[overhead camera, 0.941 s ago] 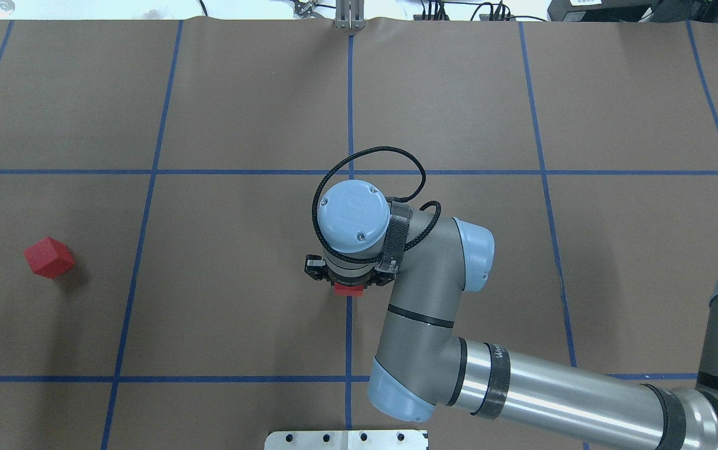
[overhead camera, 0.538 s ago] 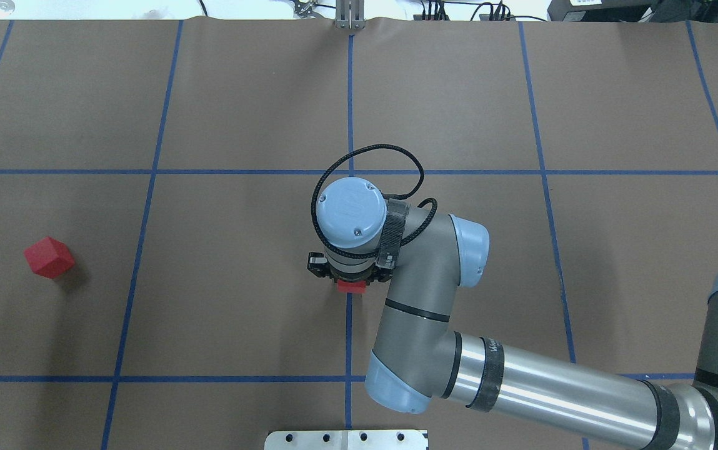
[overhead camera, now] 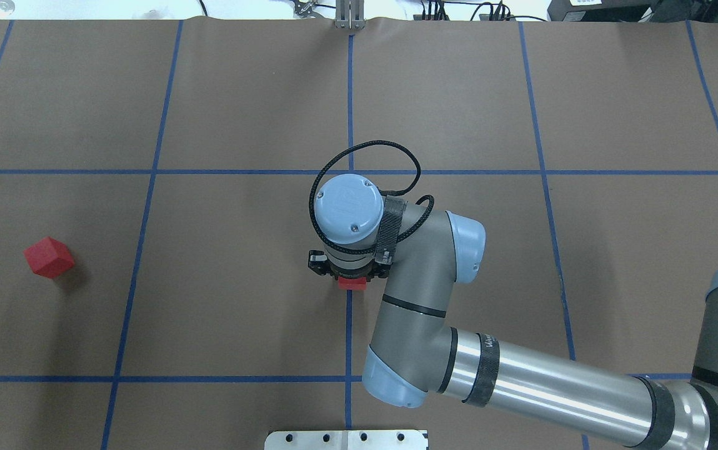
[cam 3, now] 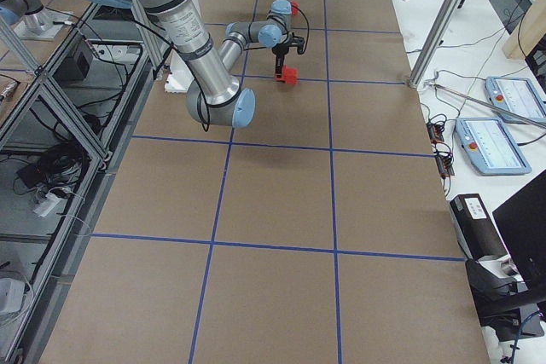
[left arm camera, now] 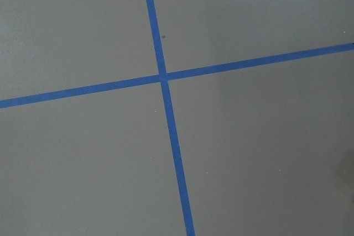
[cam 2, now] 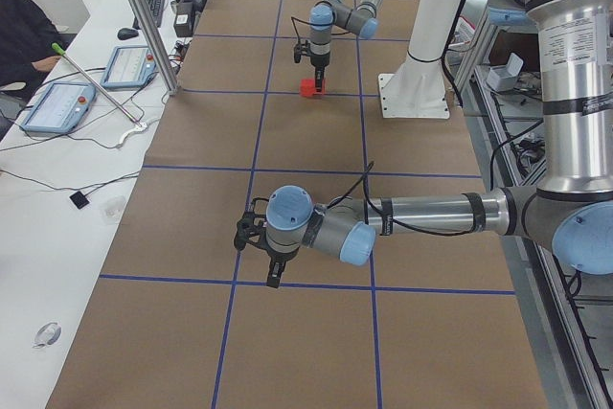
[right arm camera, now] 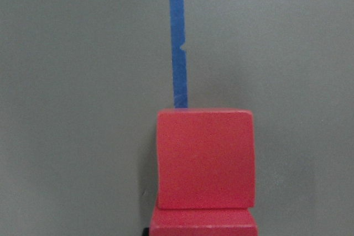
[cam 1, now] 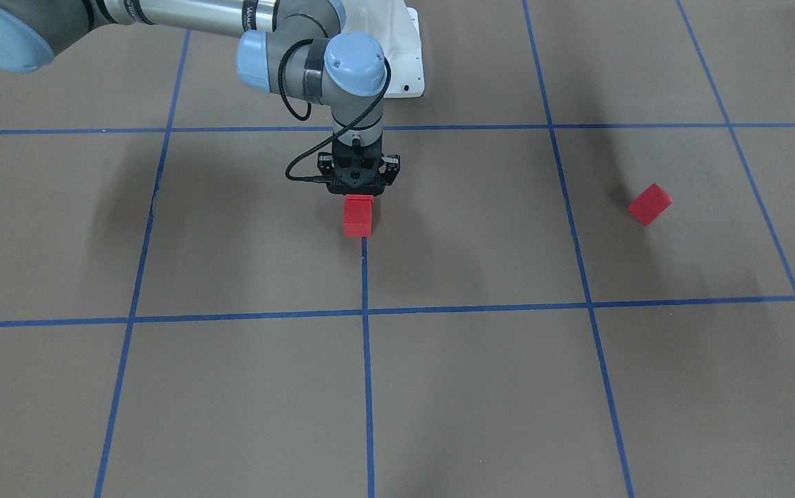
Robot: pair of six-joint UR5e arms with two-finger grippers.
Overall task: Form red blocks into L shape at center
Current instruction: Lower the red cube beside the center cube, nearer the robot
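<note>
The right hand (cam 1: 359, 192) points straight down over the middle (cam 1: 397, 228) of the brown bench (cam 1: 473, 387). It is low, and it looks closed on the first red block (overhead camera: 352, 283), which is right under it. The black body of the hand hides most of the fingers. From above, only one edge of this block peeks out.

Just in front of the hand, on the side away from the robot, sits the second red block (right arm camera: 204, 158). It touches the first one, and the two make a short straight row. The row sits on a blue line (right arm camera: 177, 37), and the line runs straight on from the second block.

Behind the hand, back by the robot, is a white plate (cam 1: 407, 62) on the bench.

Well away to the hand's left lies the third red block (overhead camera: 50, 257). It is in the next square over, turned at a slant to the lines, and well apart from the other two.

Even farther on that side is the left hand (cam 2: 271, 270). It hangs above the bench near a spot where two blue lines cross. I cannot tell if this hand is open or closed.
</note>
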